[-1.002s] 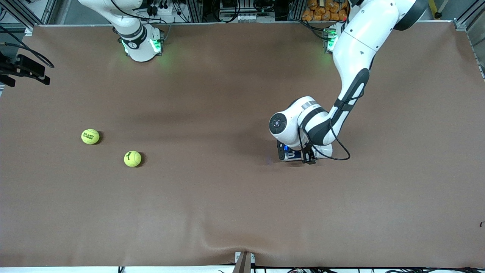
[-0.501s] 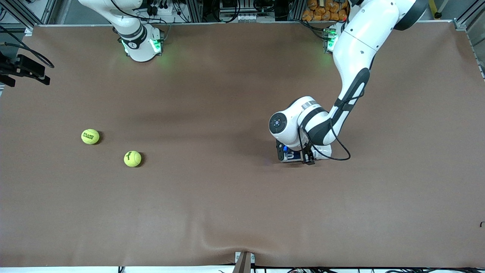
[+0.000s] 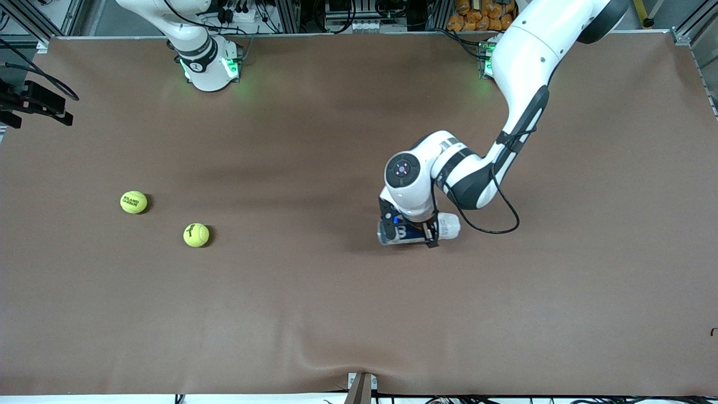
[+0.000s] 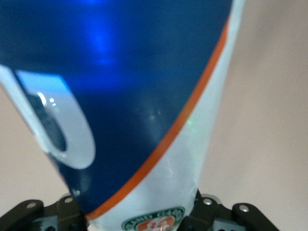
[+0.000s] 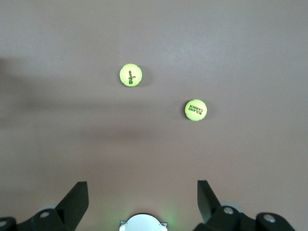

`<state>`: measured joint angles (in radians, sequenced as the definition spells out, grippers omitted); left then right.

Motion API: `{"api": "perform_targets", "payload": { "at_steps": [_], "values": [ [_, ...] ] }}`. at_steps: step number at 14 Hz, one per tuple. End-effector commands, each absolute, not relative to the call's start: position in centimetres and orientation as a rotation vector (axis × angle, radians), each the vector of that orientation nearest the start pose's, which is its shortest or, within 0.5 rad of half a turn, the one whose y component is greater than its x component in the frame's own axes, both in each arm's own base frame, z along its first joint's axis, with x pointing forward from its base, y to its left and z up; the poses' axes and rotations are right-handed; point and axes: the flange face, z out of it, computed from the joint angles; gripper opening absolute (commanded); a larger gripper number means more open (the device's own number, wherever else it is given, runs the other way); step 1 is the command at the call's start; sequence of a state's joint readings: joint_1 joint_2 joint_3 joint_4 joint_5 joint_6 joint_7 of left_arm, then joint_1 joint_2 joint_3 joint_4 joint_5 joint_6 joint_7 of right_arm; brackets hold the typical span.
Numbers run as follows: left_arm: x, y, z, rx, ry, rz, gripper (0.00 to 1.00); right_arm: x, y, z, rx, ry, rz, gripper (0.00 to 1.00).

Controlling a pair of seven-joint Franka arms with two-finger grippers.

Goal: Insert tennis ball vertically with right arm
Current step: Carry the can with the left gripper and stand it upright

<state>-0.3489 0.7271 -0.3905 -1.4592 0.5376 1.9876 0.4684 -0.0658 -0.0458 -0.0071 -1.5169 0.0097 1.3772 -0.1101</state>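
Left pincer (image 3: 408, 233): clamped on tennis-ball can (image 3: 418, 229), newly lifted mid-tabletop, can lying sideways. Right pincer (image 5: 142, 192): waiting, fully spread, empty. Two tennis balls (image 3: 196, 235) untouched; insertion pending.

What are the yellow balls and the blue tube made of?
The two balls look like fuzzy felt, probably over rubber: matte yellow-green, no shine, black printed writing. The tube, held in the left tool, looks like thin clear plastic with a glossy blue, white and orange label: light glints off it in the left wrist view, and its end looks see-through.
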Motion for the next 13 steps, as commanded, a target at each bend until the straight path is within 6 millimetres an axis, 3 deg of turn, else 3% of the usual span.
{"api": "perform_targets", "payload": {
  "at_steps": [1,4,6,7,11,13],
  "values": [
    [56.9,-44.2,29.8,-2.366,1.874,-0.012,0.70,51.3,-4.0,66.0,-3.108,-0.036,0.144,1.00],
    [56.9,-46.7,32.6,-2.470,1.908,-0.282,0.72,51.3,-4.0,65.9,-3.107,-0.043,0.149,1.00],
    [56.0,-47.4,31.2,-2.460,1.949,-0.448,0.72,51.3,-4.0,65.8,-3.107,-0.045,0.151,1.00],
    [56.3,-47.2,31.0,-2.464,1.954,-0.544,0.72,51.3,-4.0,65.8,-3.107,-0.045,0.151,1.00],
    [54.4,-48.8,30.2,-2.515,1.963,-0.784,0.71,51.3,-4.1,65.8,-3.107,-0.048,0.151,1.00],
    [51.3,-50.7,30.1,-2.602,1.944,-0.995,0.71,51.2,-4.3,65.8,-3.107,-0.038,0.151,1.00]
  ]
}}
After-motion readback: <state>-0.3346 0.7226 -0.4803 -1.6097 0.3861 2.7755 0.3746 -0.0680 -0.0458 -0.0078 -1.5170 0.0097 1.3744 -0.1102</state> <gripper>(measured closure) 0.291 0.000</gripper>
